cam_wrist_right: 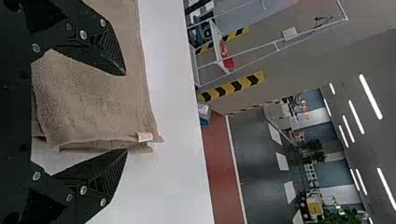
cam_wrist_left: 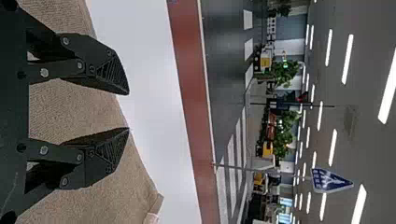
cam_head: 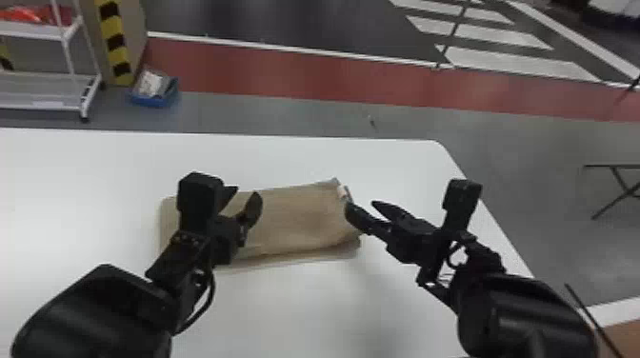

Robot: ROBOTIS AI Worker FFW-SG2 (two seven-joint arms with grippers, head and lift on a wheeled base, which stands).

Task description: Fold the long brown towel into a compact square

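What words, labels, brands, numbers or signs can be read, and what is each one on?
No text can be read.
Small pale label on the edge of the brown fabric towel: too small to read.
Blue sign with white markings on a thin pole, in the room behind: too small to read.
Pale card on the white metal rack's lower shelf: too blurred to read.

A white table (cam_head: 295, 164) carries the brown towel (cam_head: 305, 216), lying folded in layers.

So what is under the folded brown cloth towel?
White tabletop shows around the folded brown cloth towel and presumably continues beneath it; whatever lies directly under the cloth is covered and cannot be seen.
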